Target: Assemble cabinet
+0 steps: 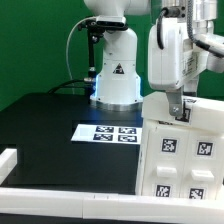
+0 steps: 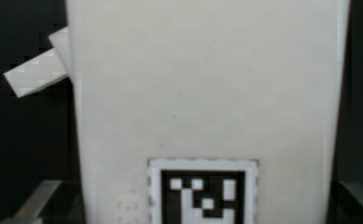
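Note:
The cabinet (image 1: pixel 188 150) is a large white box with square marker tags on its face, at the exterior view's right, close to the camera. My gripper (image 1: pixel 176 112) comes down onto its top edge. In the wrist view the white face of the cabinet's separate top piece fills most of the picture, with one tag (image 2: pixel 203 193) low on it. My gripper (image 2: pixel 199 205) straddles it, and the dark fingers (image 2: pixel 50 200) sit against its two side edges, so the jaws are shut on the top piece.
The marker board (image 1: pixel 108 132) lies flat on the black table at the middle. Long white border rails run along the front (image 1: pixel 60 205) and the left (image 1: pixel 8 160). The arm's base (image 1: pixel 115 75) stands behind. A white tilted piece (image 2: pixel 41 68) shows beside the cabinet.

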Controlling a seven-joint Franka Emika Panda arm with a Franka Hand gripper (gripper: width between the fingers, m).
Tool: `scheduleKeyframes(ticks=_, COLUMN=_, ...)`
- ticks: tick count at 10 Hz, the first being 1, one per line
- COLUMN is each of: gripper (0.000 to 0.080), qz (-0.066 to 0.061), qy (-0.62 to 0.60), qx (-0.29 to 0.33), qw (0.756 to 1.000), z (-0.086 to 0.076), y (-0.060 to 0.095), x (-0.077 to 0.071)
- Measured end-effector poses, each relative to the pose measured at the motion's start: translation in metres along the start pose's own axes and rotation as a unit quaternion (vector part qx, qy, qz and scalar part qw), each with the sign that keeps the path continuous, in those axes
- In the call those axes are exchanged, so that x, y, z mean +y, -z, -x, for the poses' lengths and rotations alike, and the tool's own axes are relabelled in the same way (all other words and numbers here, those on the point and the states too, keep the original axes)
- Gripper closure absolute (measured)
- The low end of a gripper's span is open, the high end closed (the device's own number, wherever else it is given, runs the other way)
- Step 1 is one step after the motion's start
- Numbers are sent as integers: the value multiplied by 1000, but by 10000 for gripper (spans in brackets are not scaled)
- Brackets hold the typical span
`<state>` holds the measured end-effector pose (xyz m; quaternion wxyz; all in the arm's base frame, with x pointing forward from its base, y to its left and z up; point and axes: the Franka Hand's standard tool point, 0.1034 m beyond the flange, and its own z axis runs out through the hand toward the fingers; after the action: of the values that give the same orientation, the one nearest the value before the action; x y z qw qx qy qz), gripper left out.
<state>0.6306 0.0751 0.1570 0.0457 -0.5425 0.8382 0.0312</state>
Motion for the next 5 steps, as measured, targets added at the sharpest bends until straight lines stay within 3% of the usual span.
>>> scheduleKeyframes(ticks=1, gripper=241, qz=0, qy=4, qx=0, qw=1000, z=0, y=0, x=0)
scheduleKeyframes(ticks=2, gripper=158, qz=2, qy=25, qx=1, qw=1000, z=0, y=1, x=1)
scheduleKeyframes(ticks=3, gripper=47, qz=15, qy=94, qx=-1, qw=995, z=3, y=7, x=4)
scheduleKeyframes(ticks=5, gripper=8, qz=2, qy=202, qx=-15, qw=979, z=9, y=24, x=6)
